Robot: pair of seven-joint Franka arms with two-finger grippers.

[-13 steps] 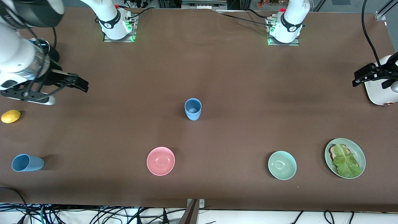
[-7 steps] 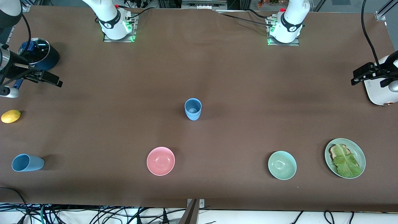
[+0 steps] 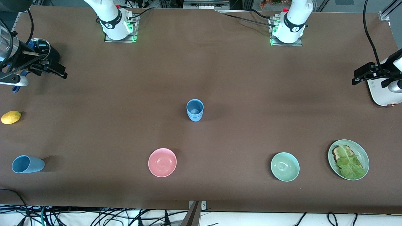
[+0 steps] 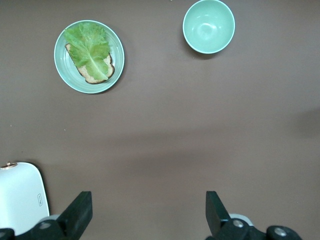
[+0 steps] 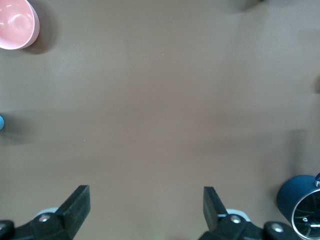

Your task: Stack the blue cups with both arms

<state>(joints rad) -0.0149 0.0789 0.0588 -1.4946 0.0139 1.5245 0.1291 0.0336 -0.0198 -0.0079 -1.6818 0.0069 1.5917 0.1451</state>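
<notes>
Two blue cups (image 3: 195, 110) are nested upright, one inside the other, pretty much dead center on the brown table (image 3: 251, 94). Third blue cup (image 3: 27, 164) is lying on its side way off toward the right arm's end, low in the front view, mouth pointing to about 9 o'clock.

Right gripper (image 3: 53, 69) is up over the table at the right arm's end, just beside a dark blue pot (image 3: 42, 53) with a glass lid. Its wrist view shows both fingers (image 5: 75, 202) spread wide with nothing but bare table between them, and the pot (image 5: 300, 202) peeking in at the corner. Left gripper (image 3: 364, 73) is at the left arm's end, hanging right next to a white appliance (image 3: 381, 94); fingers (image 4: 80, 212) wide apart too, holding nothing.

From the stacked cups: pink bowl (image 3: 162, 162) sits at roughly 7 o'clock, mint-green bowl (image 3: 285, 166) at about 4 o'clock, and a green plate (image 3: 361, 150) with toast and a lettuce leaf (image 3: 349, 162) a bit past that, also around 4. A lemon (image 3: 11, 117) is way out at 9 o'clock, near the table edge and farther from the front camera than the tipped cup.

Both bowls are upright and well apart from the stack.
</notes>
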